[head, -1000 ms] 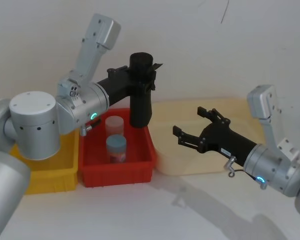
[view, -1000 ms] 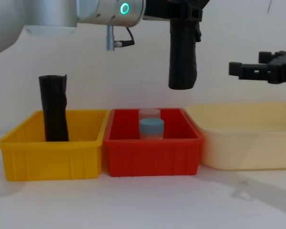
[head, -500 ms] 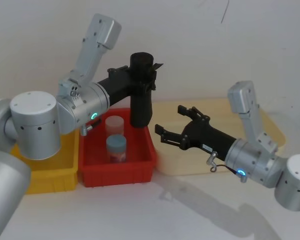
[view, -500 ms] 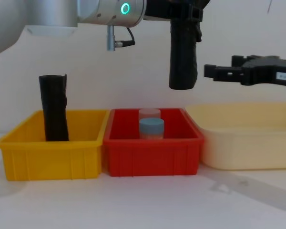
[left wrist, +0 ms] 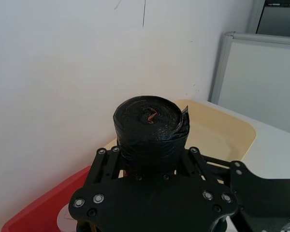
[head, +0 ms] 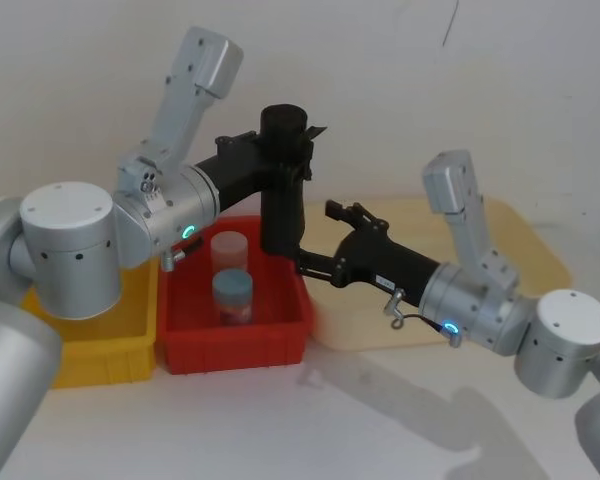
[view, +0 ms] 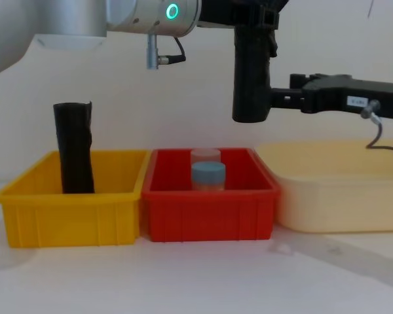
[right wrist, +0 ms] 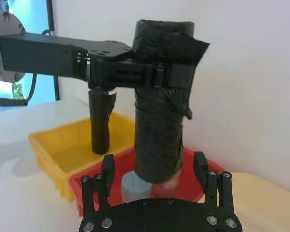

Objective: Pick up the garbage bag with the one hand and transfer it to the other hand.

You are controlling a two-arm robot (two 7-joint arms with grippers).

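White wall behind; garbage bag (head: 280, 215) hangs upright above the red bin (head: 292, 322).
Left gripper (head: 282, 158) is clenched on its upper part; right gripper (head: 316, 240) is spread wide, one finger on each side of the lower end, not gripping.

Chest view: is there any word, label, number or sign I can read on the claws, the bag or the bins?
No text can be read.
White label on the right claw: printed, but too small to read.
Bag, yellow bin, red bin: no print shows.
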